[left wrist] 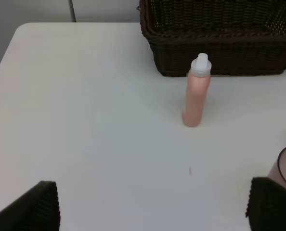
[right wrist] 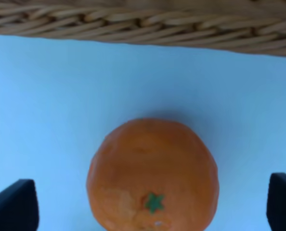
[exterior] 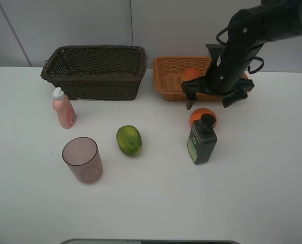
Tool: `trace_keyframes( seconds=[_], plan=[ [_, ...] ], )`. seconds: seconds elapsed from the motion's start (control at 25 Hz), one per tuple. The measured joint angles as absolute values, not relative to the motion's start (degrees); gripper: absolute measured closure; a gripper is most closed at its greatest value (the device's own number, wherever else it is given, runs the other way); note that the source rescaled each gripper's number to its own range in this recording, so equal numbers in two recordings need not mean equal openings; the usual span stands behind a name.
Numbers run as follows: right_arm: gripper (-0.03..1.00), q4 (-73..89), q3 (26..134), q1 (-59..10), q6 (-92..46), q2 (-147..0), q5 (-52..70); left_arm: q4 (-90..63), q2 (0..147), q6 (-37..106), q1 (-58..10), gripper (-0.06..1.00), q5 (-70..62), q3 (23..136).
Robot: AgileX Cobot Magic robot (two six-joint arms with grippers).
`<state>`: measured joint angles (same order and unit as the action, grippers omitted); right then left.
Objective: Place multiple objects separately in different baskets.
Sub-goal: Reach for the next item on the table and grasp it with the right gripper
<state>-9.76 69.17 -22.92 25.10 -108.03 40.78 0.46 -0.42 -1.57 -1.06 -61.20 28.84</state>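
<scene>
the left gripper [left wrist: 152, 211] shows only in its wrist view: jaws spread wide, nothing in them, above bare table [exterior: 273, 193], looking toward the pink bottle [exterior: 63, 109] and the dark basket [exterior: 95, 71]

nearest the front, on the left, the cup [exterior: 82, 160] stands upright. the green bottle [exterior: 202, 140] stands right of centre, and the green fruit [exterior: 128, 140] lies between the 2, apart from both. the orange [exterior: 195, 116] sits on the table just behind the green bottle. the pink bottle stands upright at the left, just in front of the dark basket

the right gripper [exterior: 208, 100] hangs just behind the orange, in front of the tan basket [exterior: 169, 76], jaws wide apart and holding nothing; its wrist view shows the orange between the fingertips, untouched. the red fruit [exterior: 190, 74] lies in the tan basket. the 2 baskets stand side by side at the back, a little apart
</scene>
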Motion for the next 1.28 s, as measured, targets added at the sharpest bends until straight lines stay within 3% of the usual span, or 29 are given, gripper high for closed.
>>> trace_keyframes(
  seconds=[1.28],
  plan=[
    [-0.02, -14.8, 68.0, -23.5, 32.5, -117.0, 33.0, 0.5, -0.4, -1.6, -1.1, -0.05, -61.2, 28.8]
  ],
)
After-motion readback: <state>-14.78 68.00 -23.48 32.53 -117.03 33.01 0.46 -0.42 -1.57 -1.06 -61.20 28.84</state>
